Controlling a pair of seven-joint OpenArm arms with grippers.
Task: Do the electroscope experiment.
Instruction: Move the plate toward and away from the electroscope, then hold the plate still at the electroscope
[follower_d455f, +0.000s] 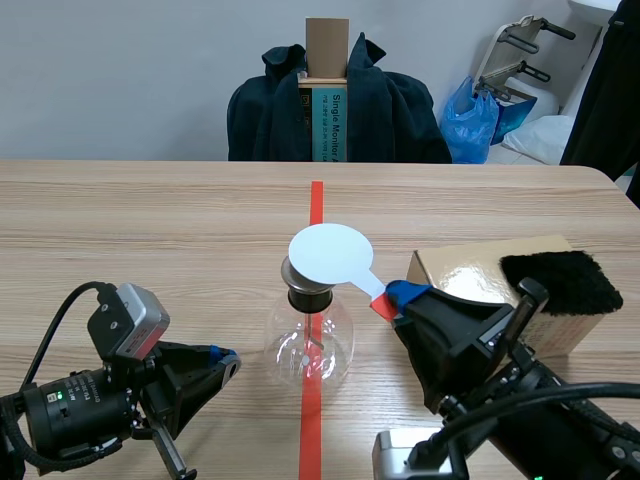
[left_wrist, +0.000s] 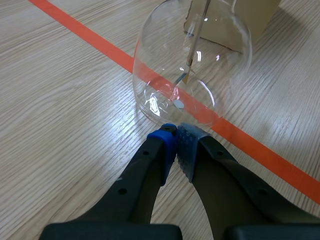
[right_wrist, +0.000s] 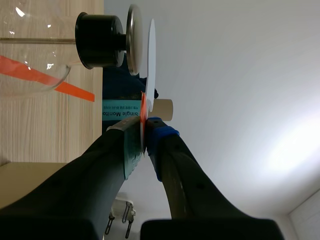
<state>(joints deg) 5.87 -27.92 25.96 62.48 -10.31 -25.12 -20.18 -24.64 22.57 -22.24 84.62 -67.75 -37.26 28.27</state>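
Leftmost: left gripper (follower_d455f: 225, 362) low on worktop (follower_d455f: 150, 220), fingers closed on nothing. Tips just beside base of flask (follower_d455f: 308, 345), which is straight ahead of them.

Centre: flask upright on red tape line (follower_d455f: 316, 200), with black stopper (right_wrist: 100, 40) and metal cap (right_wrist: 132, 40) on top. White disc (follower_d455f: 330, 255) lies flat over cap; touching or just above, cannot tell.

White handle (follower_d455f: 383, 305) with red end runs from disc back toward right gripper (follower_d455f: 398, 296), fingers clamped on it. Right arm is nearer one. Likely next move: lift disc straight off cap.

Far right: black fur pad (follower_d455f: 560, 280) on cardboard box (follower_d455f: 470, 270).
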